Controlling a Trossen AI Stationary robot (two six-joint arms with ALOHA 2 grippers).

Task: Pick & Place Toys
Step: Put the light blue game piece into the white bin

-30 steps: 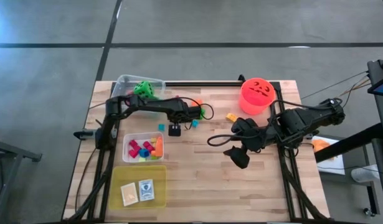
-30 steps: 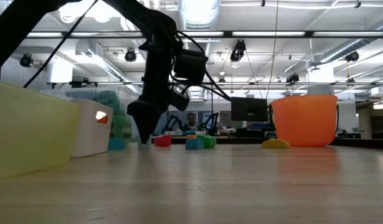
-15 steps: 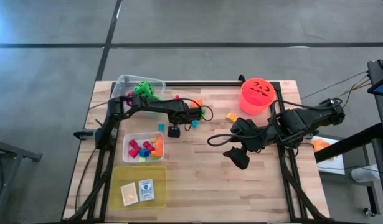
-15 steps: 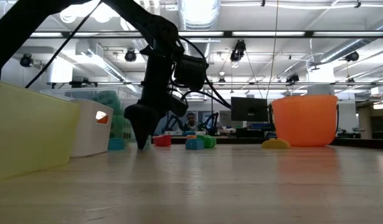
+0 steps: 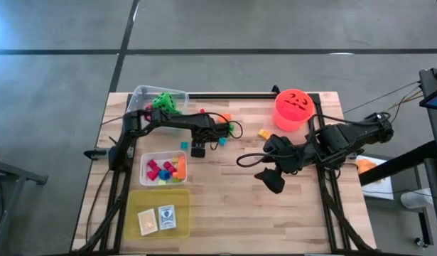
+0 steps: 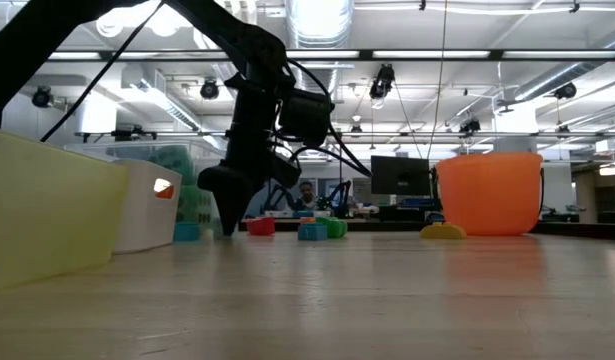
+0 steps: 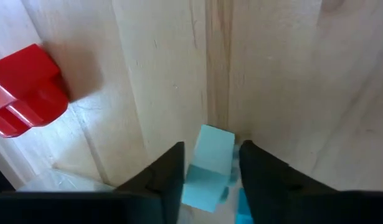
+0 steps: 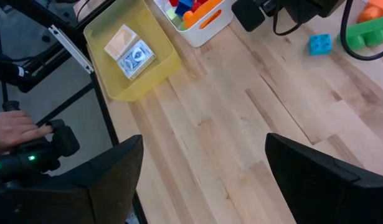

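My left gripper (image 5: 197, 149) points steeply down at the table just beyond the white tub. In the left wrist view its two fingers close on a light blue block (image 7: 208, 163) that lies on the wood. The gripper hides this block in the high view. Loose toys lie nearby: a teal block (image 5: 182, 144), a blue block (image 5: 222, 141), a green block (image 5: 234, 129), a yellow block (image 5: 263, 133) and a red block (image 7: 26, 87). My right gripper (image 5: 273, 181) hangs open above the table's right middle, with nothing between its fingers (image 8: 110, 177). My left gripper pinches the light blue block by two opposite sides (image 7: 194, 171), one finger on each. The fingers come from above, pointing steeply down. The block rests flat on the table.
A white tub (image 5: 143, 171) holds several coloured blocks. A yellow tub (image 5: 133, 213) at the near left holds two cards. A clear tub (image 5: 140, 92) at the far left holds a green die (image 5: 163, 102). A red-orange bucket (image 5: 293, 108) stands far right. Bare wood lies in the near middle.
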